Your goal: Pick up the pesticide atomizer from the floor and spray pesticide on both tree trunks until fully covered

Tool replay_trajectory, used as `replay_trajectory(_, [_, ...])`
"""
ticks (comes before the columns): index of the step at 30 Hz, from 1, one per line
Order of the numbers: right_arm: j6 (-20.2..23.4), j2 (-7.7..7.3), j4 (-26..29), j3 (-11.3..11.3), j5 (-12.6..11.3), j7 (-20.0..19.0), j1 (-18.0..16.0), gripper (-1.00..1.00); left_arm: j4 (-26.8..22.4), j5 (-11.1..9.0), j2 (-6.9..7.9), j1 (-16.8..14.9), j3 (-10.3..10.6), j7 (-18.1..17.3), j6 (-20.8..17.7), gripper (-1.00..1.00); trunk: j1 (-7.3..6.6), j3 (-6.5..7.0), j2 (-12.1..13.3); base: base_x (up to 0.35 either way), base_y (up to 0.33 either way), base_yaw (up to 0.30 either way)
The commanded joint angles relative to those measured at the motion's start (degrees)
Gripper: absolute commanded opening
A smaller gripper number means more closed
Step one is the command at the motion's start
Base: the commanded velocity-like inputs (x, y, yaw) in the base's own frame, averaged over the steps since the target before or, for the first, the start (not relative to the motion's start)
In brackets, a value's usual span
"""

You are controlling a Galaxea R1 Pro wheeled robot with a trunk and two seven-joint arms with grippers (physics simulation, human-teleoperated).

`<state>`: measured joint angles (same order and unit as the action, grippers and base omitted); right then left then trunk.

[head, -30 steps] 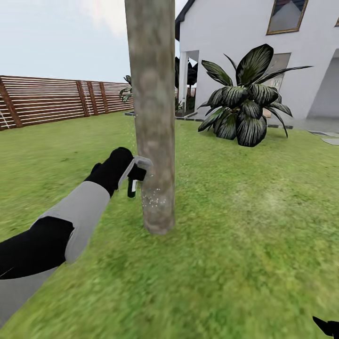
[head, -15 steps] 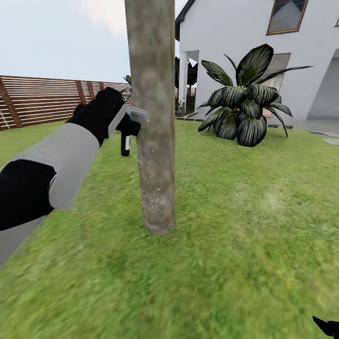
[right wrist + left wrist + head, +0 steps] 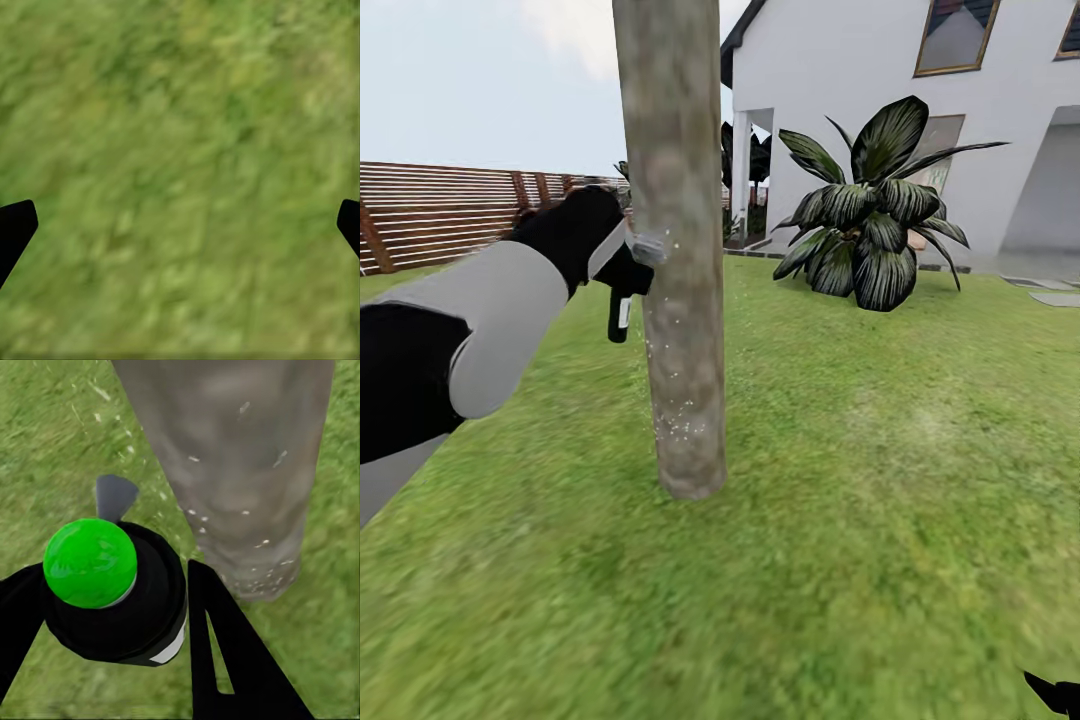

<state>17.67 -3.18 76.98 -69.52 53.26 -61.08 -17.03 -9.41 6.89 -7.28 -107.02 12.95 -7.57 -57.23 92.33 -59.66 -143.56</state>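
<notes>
Black atomizer (image 3: 112,600) clamped in the left gripper (image 3: 112,622), beside the tree trunk (image 3: 675,250).
White label on its side, unreadable; right gripper (image 3: 180,221) spread wide over grass (image 3: 180,150).

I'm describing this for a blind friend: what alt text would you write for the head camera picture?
A robot's left gripper holds a pesticide atomizer up against a thick grey-brown tree trunk speckled with white droplets. The trunk stands on a green lawn, with a slatted wooden fence, a dark broad-leaved plant and a white house behind.
</notes>
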Motion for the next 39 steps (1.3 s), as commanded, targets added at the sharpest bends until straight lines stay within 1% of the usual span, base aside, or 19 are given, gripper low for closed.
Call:
replay_trajectory(1, [0.0,0.01,-0.03,0.0,0.0,0.0,0.01,1.0,1.19,0.07,-0.01,0.03,0.04,0.01,0.08,-1.0,-0.01,0.01,-0.01,0.0,0.0,0.0])
replay_trajectory(4, [0.0,-0.01,-0.05,0.0,0.0,0.0,0.01,1.0,3.31,0.08,-0.08,0.44,0.05,-0.02,0.23,-1.0,-0.01,0.01,-0.01,0.0,0.0,0.0])
replay_trajectory(5, [0.0,0.01,-0.03,0.0,0.0,0.0,0.0,1.0,5.1,0.12,-0.08,0.73,0.05,-0.09,0.45,-1.0,-0.01,0.01,-0.01,0.0,0.0,0.0])
replay_trajectory(6, [0.0,0.01,-0.01,0.0,0.0,0.0,0.01,1.0,6.5,0.13,-0.07,1.25,0.02,-0.17,0.79,-1.0,-0.01,0.01,-0.01,0.0,0.0,0.0])
replay_trajectory(8, [0.0,0.02,-0.02,0.0,0.0,0.0,0.01,1.0,7.44,0.14,-0.04,2.76,-0.01,-0.25,1.11,-1.0,-0.01,0.01,-0.01,0.0,0.0,0.0])
replay_trajectory(9, [0.0,0.02,-0.01,0.0,0.0,0.0,0.02,1.0,7.68,0.14,-0.03,3.83,-0.02,-0.28,1.22,-1.0,-0.01,0.01,-0.01,0.0,0.0,0.0])
replay_trajectory(10, [0.0,0.0,-0.01,0.0,0.0,-0.01,0.01,1.0,7.96,0.14,-0.02,6.1,-0.03,-0.32,1.96,-1.0,-0.01,0.01,-0.01,0.0,0.0,0.0])
replay_trajectory(14, [0.0,0.0,0.0,0.0,0.0,0.0,0.02,1.0,8.08,0.07,-0.01,10.54,-0.07,-0.33,4.8,-1.0,-0.01,0.01,-0.01,0.0,0.0,0.0])
replay_trajectory(15, [0.0,0.01,-0.01,0.0,0.0,0.0,0.01,1.0,8.09,0.06,-0.01,12.67,-0.1,-0.33,5.91,-1.0,-0.01,0.01,-0.01,0.0,0.0,0.0])
replay_trajectory(17, [0.0,0.01,0.0,-0.01,0.0,0.0,0.0,1.0,8.09,0.06,-0.01,15.33,-0.12,-0.33,7.44,-1.0,-0.01,0.01,-0.01,0.0,0.0,0.0])
replay_trajectory(19, [0.0,0.01,0.0,0.0,0.0,-0.01,-0.01,1.0,8.09,0.06,-0.01,17.27,-0.12,-0.28,8.46,-1.0,-0.01,0.01,-0.01,0.0,0.0,0.0])
replay_trajectory(21, [0.0,0.02,0.01,-0.02,0.0,0.0,0.01,1.0,8.09,0.06,-0.01,19.91,-0.12,-0.26,9.88,-1.0,-0.01,0.01,-0.01,0.0,0.0,0.0])
replay_trajectory(26, [0.0,0.01,0.01,0.0,0.0,-0.06,0.01,1.0,8.09,0.06,-0.01,24.51,-0.12,-0.26,12.93,-1.0,-0.01,0.01,-0.01,0.0,0.0,0.0])
replay_trajectory(29, [0.0,0.02,0.01,0.0,0.0,-0.04,-0.01,1.0,8.05,0.06,-0.01,25.51,-0.12,-0.26,13.62,-1.0,-0.01,0.01,-0.01,0.0,0.0,0.0])
replay_trajectory(36, [0.0,0.02,0.01,-0.02,0.0,-0.07,-0.01,1.0,8.14,-0.26,0.06,25.92,-0.28,-0.26,14.55,-1.0,-0.01,0.01,-0.01,0.0,0.0,0.012])
replay_trajectory(39, [0.0,0.02,0.01,-0.03,0.0,-0.08,-0.02,1.0,8.11,-0.34,0.23,27.35,-0.42,-0.3,15.05,-1.0,-0.01,0.01,-0.01,-0.005,-0.032,0.189])
